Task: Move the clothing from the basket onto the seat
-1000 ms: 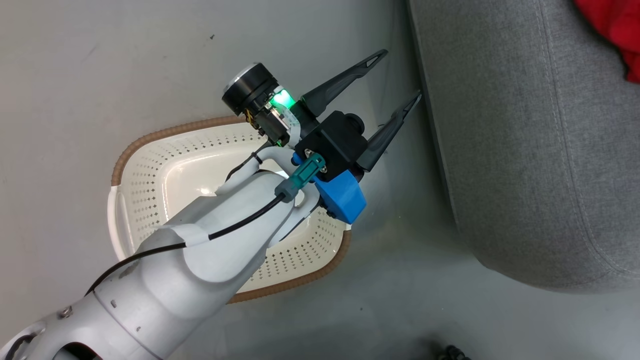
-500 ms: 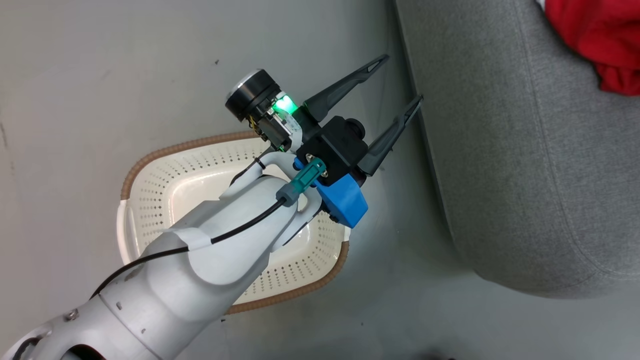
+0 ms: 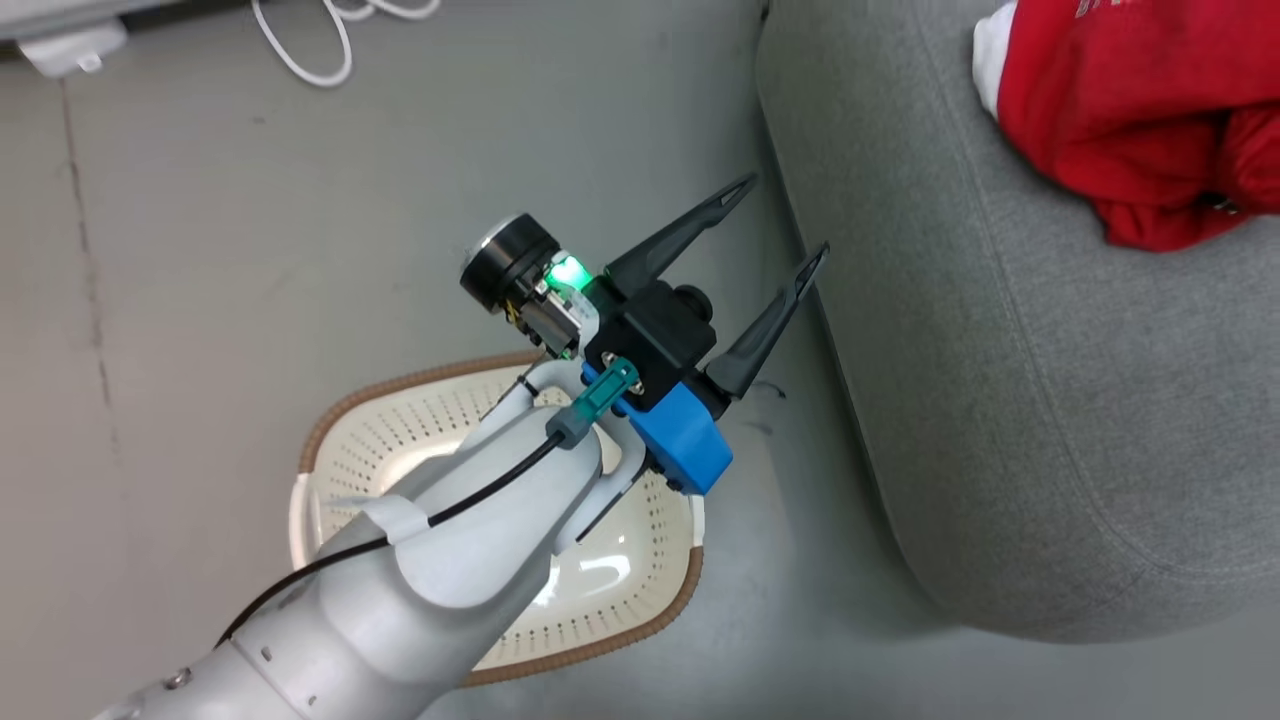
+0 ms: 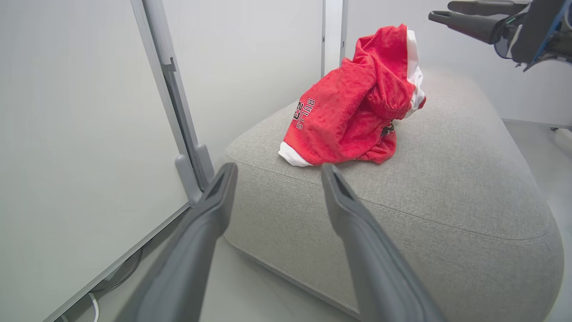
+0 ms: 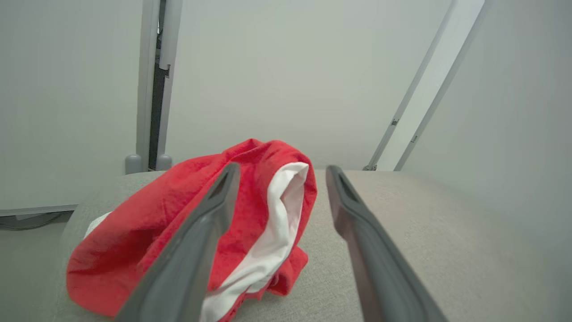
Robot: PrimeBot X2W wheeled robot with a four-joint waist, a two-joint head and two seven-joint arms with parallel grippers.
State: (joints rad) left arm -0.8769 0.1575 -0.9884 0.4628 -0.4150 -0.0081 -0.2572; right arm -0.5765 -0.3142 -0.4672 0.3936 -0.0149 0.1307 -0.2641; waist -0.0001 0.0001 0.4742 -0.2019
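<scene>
Lower middle, the basket (image 3: pixel 400 440) sits on the floor (image 3: pixel 200 250), its pale bottom showing beside the left arm. Left gripper (image 3: pixel 787 214) reaches out past the rim, over the floor between basket and seat (image 3: pixel 1000 400), fingers spread wide with nothing between them. Over to the right, the clothing (image 3: pixel 1100 120) lies in a red heap on the seat, white trim showing. Right gripper (image 5: pixel 281 169) hovers just short of that heap, fingers parted too, gripping nothing.
</scene>
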